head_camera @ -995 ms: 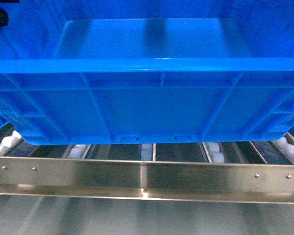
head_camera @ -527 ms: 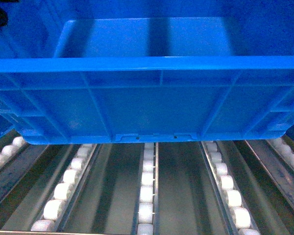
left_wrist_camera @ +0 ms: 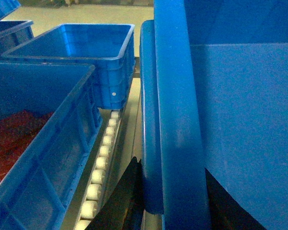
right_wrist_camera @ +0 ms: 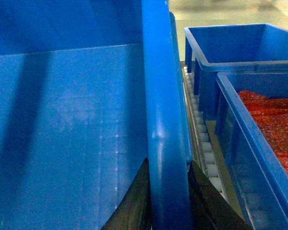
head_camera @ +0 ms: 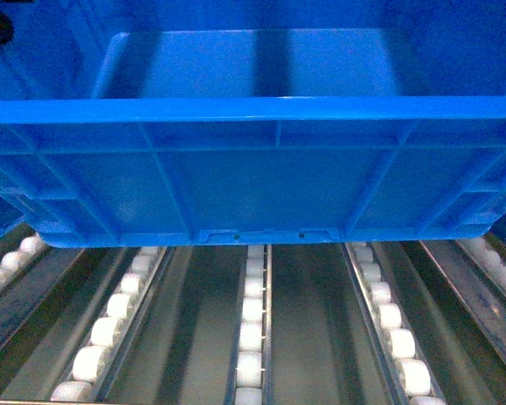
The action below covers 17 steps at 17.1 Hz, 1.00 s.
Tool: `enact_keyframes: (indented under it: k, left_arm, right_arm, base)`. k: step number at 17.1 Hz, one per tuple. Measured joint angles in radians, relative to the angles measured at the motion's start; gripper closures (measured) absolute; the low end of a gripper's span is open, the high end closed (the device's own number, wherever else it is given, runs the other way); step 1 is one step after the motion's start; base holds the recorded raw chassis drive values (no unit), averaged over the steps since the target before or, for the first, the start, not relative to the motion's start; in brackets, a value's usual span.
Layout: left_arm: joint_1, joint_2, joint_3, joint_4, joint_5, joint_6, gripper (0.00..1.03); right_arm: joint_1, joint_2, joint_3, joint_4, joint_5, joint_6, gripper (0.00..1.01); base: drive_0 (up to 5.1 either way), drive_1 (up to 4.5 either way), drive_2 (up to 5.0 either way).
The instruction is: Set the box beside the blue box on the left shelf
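Right, nearest the wrist cameras: left gripper (left_wrist_camera: 151, 203) sits at the bottom centre of the left wrist frame, dark fingers either side of the box (head_camera: 261, 169) rim, pinching it. Right gripper (right_wrist_camera: 168, 203) does the same at the bottom centre of the right wrist frame, one finger inside the wall, one outside. Only part of the left gripper shows in the head view, at the top left edge.

The box fills the upper two thirds of the head frame, level, empty, its near wall facing the camera. Its bottom edge looks raised above the left shelf (head_camera: 253, 337), whose roller rails run up the lower third of the frame; contact farther back is hidden, so I can't tell if it has touched down.

Farther out: left wrist frame shows a neighbouring blue crate (left_wrist_camera: 43, 158) with red contents at the lower left, and another empty blue crate (left_wrist_camera: 86, 57) beyond it at the upper left. Right wrist frame shows a red-filled crate (right_wrist_camera: 259, 139) at the lower right and an empty one (right_wrist_camera: 235, 52) at the upper right.

Risks, as I judge them:
- gaps to the neighbours on both sides look narrow; sideways drift would knock a rim or trap the outer fingers
- rollers turn freely, so letting go too early could let the box roll away
- uneven lowering would tilt it
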Motion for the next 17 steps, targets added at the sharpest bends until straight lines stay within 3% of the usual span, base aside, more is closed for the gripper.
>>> enact_keyframes:
  k: [9, 11, 17]
  left_arm:
    - [0.000, 0.000, 0.000, 0.000, 0.000, 0.000, 0.81]
    - [0.002, 0.000, 0.000, 0.002, -0.006, 0.003, 0.81]
    - [0.002, 0.000, 0.000, 0.002, -0.008, 0.004, 0.81]
  right_arm:
    - [0.000, 0.000, 0.000, -0.001, 0.000, 0.006, 0.89]
    - [0.000, 0.000, 0.000, -0.002, -0.036, 0.005, 0.92]
    - [0.000, 0.000, 0.000, -0.003, -0.042, 0.005, 0.92]
  base:
    - [0.0, 0.00, 0.0]
    - [0.0, 0.00, 0.0]
    - [0.0, 0.00, 0.0]
